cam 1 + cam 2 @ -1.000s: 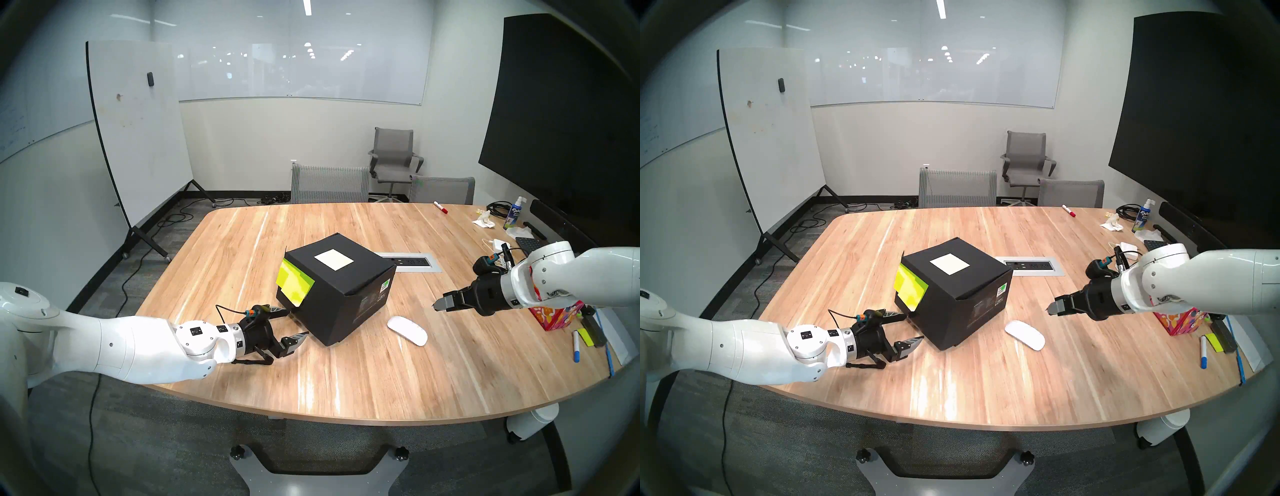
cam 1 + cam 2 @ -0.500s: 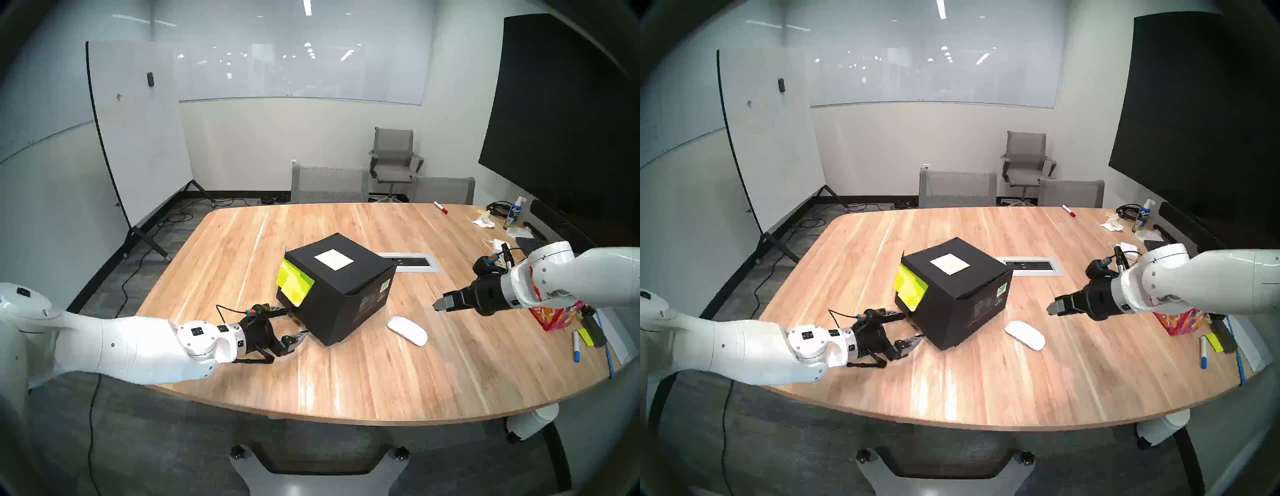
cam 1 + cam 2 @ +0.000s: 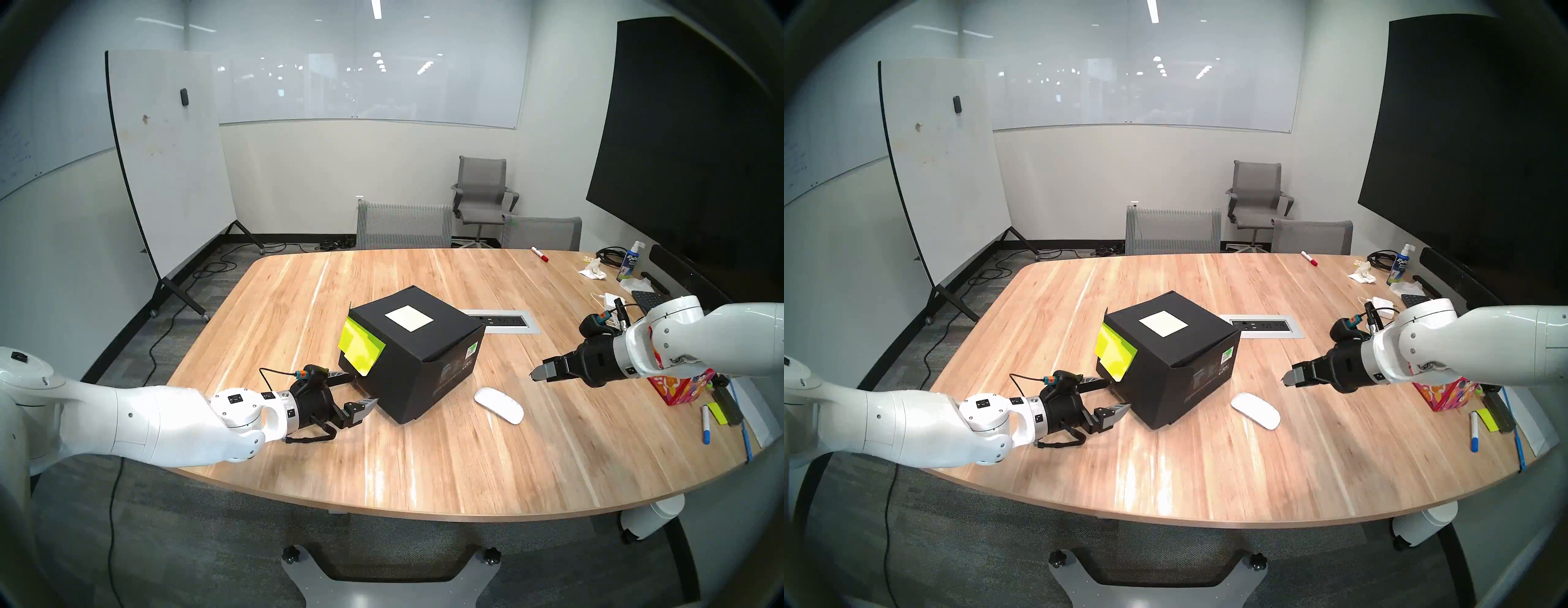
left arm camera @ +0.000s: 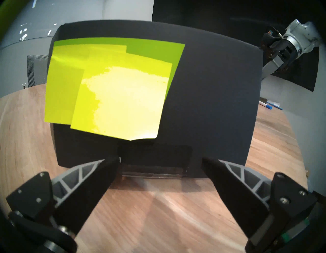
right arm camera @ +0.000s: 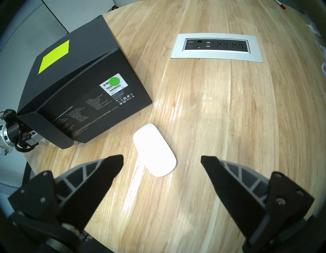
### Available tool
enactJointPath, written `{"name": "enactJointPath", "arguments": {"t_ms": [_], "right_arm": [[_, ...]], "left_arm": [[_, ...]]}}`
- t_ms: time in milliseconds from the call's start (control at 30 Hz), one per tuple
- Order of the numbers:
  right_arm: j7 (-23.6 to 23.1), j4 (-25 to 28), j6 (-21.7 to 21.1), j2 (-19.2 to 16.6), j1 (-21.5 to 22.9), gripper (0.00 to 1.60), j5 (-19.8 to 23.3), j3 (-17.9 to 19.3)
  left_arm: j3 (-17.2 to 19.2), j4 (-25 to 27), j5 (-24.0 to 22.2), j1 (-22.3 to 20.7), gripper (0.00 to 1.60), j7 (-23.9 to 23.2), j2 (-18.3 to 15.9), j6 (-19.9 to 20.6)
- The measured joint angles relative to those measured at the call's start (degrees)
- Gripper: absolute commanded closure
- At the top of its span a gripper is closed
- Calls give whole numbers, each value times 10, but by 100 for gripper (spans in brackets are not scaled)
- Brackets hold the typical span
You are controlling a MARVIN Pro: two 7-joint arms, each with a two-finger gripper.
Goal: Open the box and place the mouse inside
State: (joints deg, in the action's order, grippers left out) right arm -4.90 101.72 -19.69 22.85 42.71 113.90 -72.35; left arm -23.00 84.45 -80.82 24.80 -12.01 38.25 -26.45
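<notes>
Black box (image 3: pixel 413 361) on the wooden desk (image 3: pixel 424 467), lid down, with a white square label (image 3: pixel 409 318) on top and yellow-green sticky notes (image 3: pixel 360 349) hanging over the face toward the robot's left. Left tool (image 3: pixel 358 388) low over the desk, spread wide, pointed at that face just beneath the sticky notes (image 4: pixel 112 91). Fingertips close to the lower edge of that face, one on each side of its middle; touching or not, could not tell. Seen from the left wrist, box (image 4: pixel 211 106) filling the frame right ahead of the left tool (image 4: pixel 159 160), a dark recess along its bottom edge straight between the two fingertips.

White mouse (image 3: pixel 498 405) flat on the desk, just to the right of the box and clear of it. Right tool (image 3: pixel 539 373) above the desk, to the right of the mouse and apart from it, holding nothing. Seen from the right wrist, right tool (image 5: pixel 162 159) spread wide, mouse (image 5: pixel 154 150) lying ahead of and between its fingertips, a little toward the left one, box (image 5: pixel 79 84) farther off to the left. Power and data socket panel (image 5: pixel 217 48) set into the desk beyond the mouse. Red floral tissue box (image 3: pixel 683 388) behind the right wrist, near the desk's right edge.
</notes>
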Motion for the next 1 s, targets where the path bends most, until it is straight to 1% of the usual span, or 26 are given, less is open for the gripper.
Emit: {"name": "enactJointPath", "arguments": {"t_ms": [133,300,467,567,633,767,1000], "right_arm": [[0,0,0,0,0,0,0,0],[0,0,0,0,0,0,0,0],[0,0,0,0,0,0,0,0],[0,0,0,0,0,0,0,0],[0,0,0,0,0,0,0,0],[0,0,0,0,0,0,0,0],[0,0,0,0,0,0,0,0]], "left_arm": [[6,13,-21,-3,0,-29,-17,-1],[7,19,-32,-6,0,-44,-28,3],[4,22,-33,-13,0,-53,-38,30],[1,22,-25,-18,0,-53,-40,46],[-2,22,-14,-21,0,-51,-41,54],[-4,18,9,-23,0,-30,-37,60],[-4,2,35,-19,0,11,-20,44]]}}
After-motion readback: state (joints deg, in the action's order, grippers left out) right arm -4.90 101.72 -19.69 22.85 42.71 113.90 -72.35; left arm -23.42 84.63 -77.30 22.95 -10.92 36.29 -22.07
